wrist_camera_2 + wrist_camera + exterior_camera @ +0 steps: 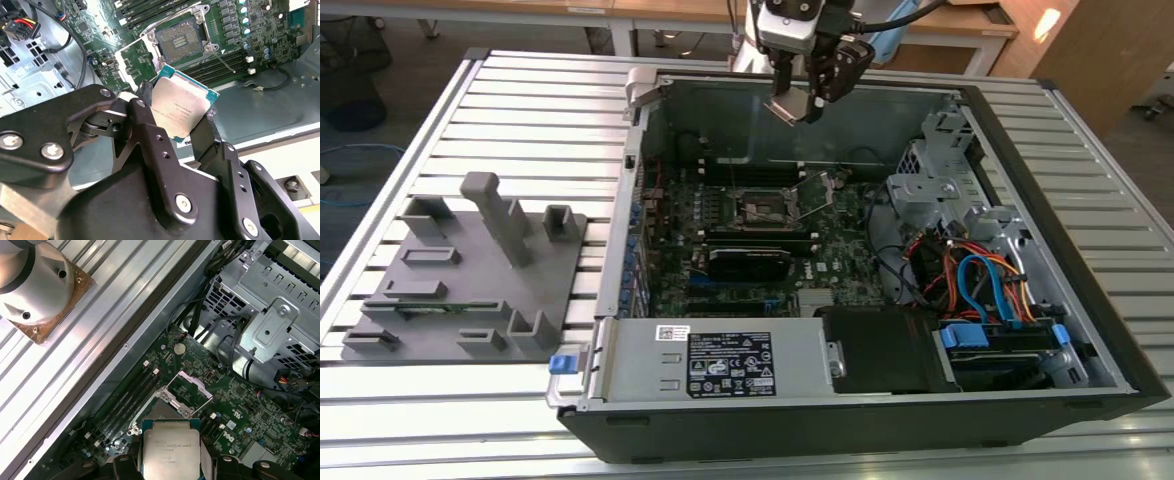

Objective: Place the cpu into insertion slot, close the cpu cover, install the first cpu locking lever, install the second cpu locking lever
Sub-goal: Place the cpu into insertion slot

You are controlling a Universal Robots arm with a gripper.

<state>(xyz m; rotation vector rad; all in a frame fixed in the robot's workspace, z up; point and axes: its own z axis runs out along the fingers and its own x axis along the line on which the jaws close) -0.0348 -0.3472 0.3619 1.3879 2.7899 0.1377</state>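
My gripper (pixel 795 98) hangs above the rear wall of the open computer case, shut on the cpu (pixel 789 106). The cpu (pixel 182 107) is a small square chip with a silver-grey top, pinched by its edges between the two black fingers (pixel 146 107) and tilted. In the first wrist view the cpu (pixel 171 449) sits just short of the insertion slot (pixel 163 411). The insertion slot (pixel 762 208) lies bare on the motherboard, its dark contact field (pixel 181 41) showing. The cpu cover (pixel 134 63) stands swung open beside it, as the first wrist view also shows for the cover (pixel 189 388). A thin wire lever (pixel 226 60) sticks out, unlatched.
Memory slots (pixel 750 170) run behind the socket and a long black card (pixel 747 262) lies in front of it. A drive cage (pixel 941 185) and cables (pixel 981 285) fill the case's right side. The labelled power supply box (pixel 720 365) sits in front. A grey fixture plate (pixel 467 270) lies left.
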